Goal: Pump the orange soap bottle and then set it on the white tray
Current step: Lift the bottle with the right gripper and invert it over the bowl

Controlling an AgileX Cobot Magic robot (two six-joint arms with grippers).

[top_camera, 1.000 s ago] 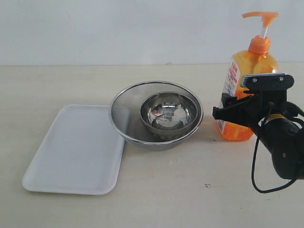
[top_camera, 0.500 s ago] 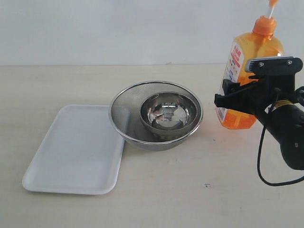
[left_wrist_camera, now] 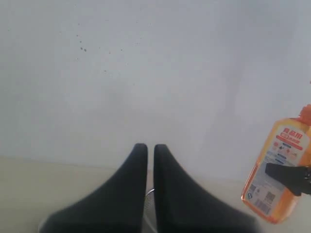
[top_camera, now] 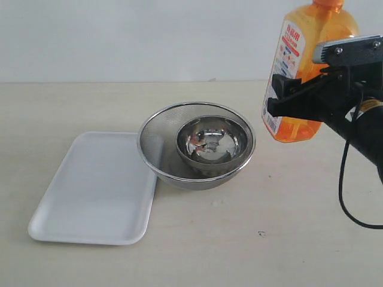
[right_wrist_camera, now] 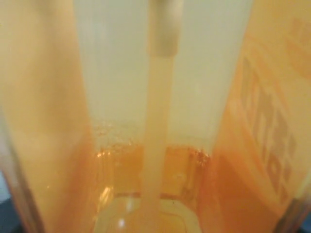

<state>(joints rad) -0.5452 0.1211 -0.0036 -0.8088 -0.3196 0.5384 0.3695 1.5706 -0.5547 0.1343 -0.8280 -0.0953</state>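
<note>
Exterior view: nearest, on the left of the table (top_camera: 269,251), the white tray (top_camera: 90,191) lies flat with nothing on it. Just beyond it, touching its right rim, sits a round mesh strainer (top_camera: 157,143) with a steel bowl (top_camera: 212,140) nested inside. Farther right, the orange soap bottle (top_camera: 311,42) hangs clear of the table, well apart from the tray and tilted, its pump head cut off by the frame edge. The right gripper (top_camera: 299,95) clamps the bottle's body from both sides. Right wrist view is filled by the bottle (right_wrist_camera: 160,145) and its inner tube. Left wrist view shows the left gripper (left_wrist_camera: 150,160) with fingers pressed almost together, holding nothing, and the bottle (left_wrist_camera: 277,170) off in the distance.
</note>
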